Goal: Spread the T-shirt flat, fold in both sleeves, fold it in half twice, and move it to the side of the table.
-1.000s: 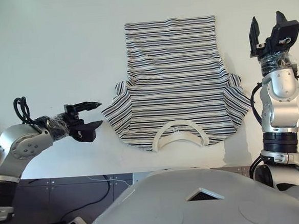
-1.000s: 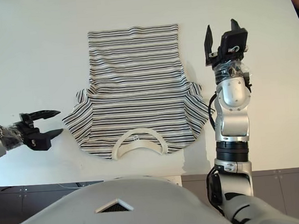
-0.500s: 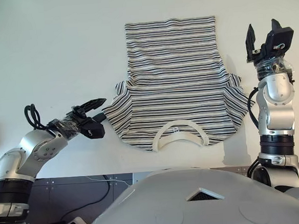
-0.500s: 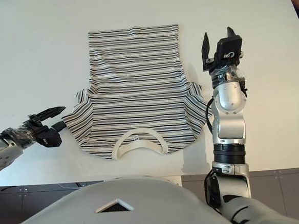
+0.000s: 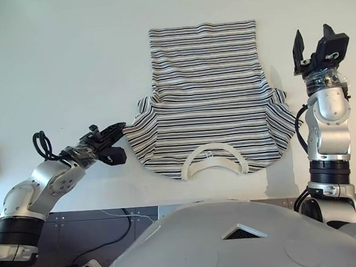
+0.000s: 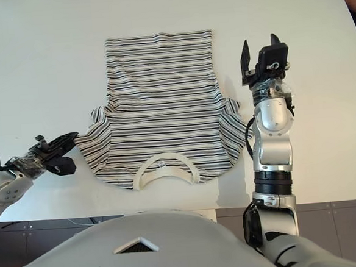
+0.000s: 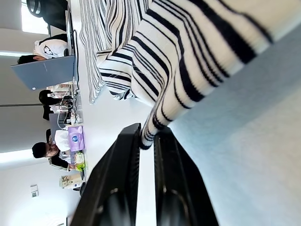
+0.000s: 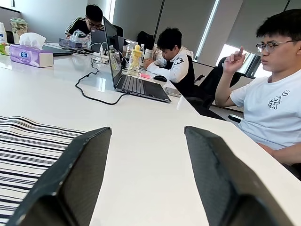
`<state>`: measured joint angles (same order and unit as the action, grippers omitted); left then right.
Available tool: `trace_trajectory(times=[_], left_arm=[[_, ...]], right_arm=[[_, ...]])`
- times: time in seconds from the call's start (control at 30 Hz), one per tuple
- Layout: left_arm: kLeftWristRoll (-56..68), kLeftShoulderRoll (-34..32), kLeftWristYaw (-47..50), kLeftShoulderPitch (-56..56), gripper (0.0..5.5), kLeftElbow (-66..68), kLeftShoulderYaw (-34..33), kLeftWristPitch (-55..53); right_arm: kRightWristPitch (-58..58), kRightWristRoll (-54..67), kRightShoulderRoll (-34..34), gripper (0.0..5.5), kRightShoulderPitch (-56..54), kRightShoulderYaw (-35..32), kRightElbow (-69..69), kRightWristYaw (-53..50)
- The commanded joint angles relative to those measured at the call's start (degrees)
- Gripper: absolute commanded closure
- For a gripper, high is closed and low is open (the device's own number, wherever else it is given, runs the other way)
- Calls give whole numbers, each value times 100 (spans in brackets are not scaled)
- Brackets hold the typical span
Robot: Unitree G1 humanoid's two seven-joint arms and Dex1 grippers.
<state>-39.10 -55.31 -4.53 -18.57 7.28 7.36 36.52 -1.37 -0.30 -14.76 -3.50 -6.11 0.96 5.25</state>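
1. Two sleeves lie spread out on the shirt (image 5: 207,101), which is flat mid-table (image 5: 51,69) with its collar toward you. Sleeve folding looks like the step in hand.
2. Your left gripper (image 7: 149,135) is nearly closed, pinching the tip of the left sleeve (image 5: 139,121).
3. Your right gripper (image 5: 313,32) is wide open and empty, upright just beside the right sleeve (image 5: 281,111).
4. Next, probably lift that tip a little and carry it inward across the chest without dragging the body.

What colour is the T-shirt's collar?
The collar is plain off-white, unlike the striped T-shirt; clearest in the left eye view.
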Motion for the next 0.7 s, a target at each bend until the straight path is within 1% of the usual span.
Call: trace_trajectory(times=[0.03, 0.2, 0.27, 0.37, 0.53, 0.6, 0.7], left_arm=[[-277, 319, 173, -527, 538, 195, 251, -179], [-596, 219, 360, -530, 538, 50, 461, 17], [-558, 267, 394, -537, 538, 29, 440, -9], [-63, 640, 692, -554, 538, -292, 17, -274], [293, 1066, 885, -733, 538, -1102, -358, -436], [138, 1116, 974, -751, 538, -1441, -437, -283], [97, 1359, 945, -561, 538, -1690, -402, -382]], right_arm=[[-26, 4, -94, 264, -143, -61, -42, 74], [-32, -2, -101, 264, -145, -81, -32, 76], [-29, -5, -101, 264, -146, -85, -37, 70], [-12, -12, -86, 264, -140, -84, -64, 59], [4, -9, -73, 264, -132, -72, -79, 79], [-6, -5, -95, 264, -123, -95, -64, 83], [-9, -7, -117, 264, -178, -77, -113, 126]])
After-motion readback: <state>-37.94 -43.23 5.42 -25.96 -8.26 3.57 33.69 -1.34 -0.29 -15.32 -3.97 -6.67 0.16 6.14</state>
